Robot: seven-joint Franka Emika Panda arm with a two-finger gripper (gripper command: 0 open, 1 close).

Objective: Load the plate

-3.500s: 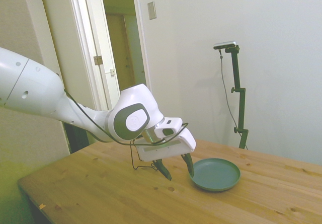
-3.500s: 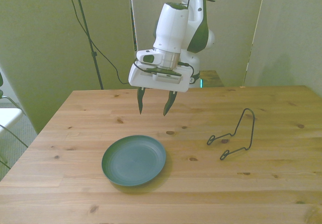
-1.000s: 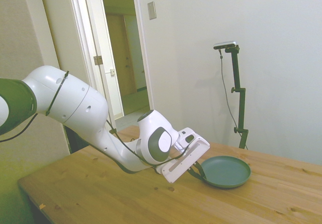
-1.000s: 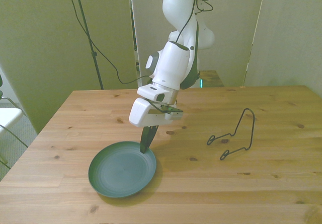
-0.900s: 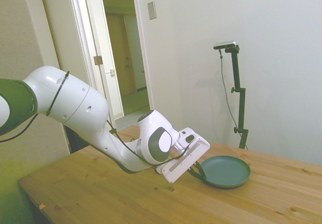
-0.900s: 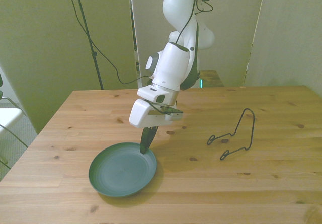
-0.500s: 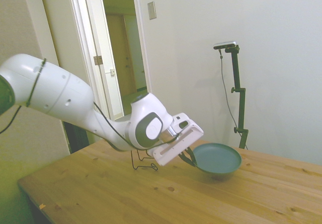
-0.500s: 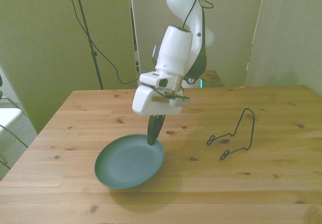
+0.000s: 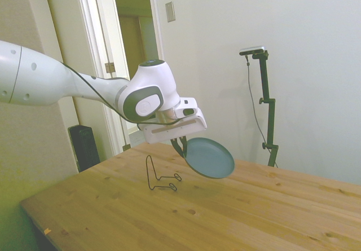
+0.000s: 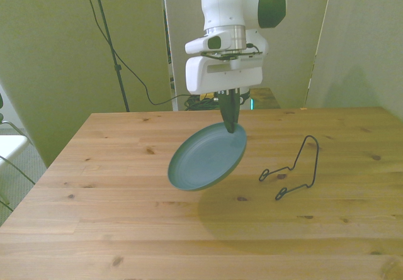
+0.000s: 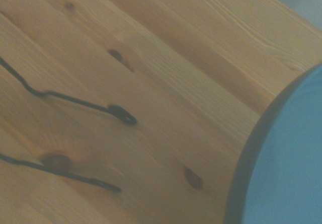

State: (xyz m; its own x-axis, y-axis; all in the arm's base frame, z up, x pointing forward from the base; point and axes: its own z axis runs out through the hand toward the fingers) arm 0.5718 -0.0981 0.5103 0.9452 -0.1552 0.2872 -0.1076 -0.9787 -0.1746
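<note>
The teal-green plate [image 10: 205, 157] [image 9: 210, 158] hangs tilted in the air well above the table, held by its upper rim. My gripper [image 10: 230, 124] [image 9: 181, 148] is shut on that rim and points down at a slant. In the wrist view the plate [image 11: 287, 163] fills one corner as a blurred teal edge. The thin black wire stand [image 10: 293, 168] [image 9: 160, 175] sits on the table toward the front view's right of the plate, apart from it; two of its wire feet [image 11: 75, 138] show in the wrist view.
The wooden table [image 10: 126, 229] carries only the wire stand. A doorway [image 9: 138, 65] opens behind the arm in the side view. Cables [image 10: 119, 66] hang behind the table's far edge.
The plate has been lifted off the table, tipped up on edge, and carried toward the wire stand. The arm rose and the gripper still points down.
</note>
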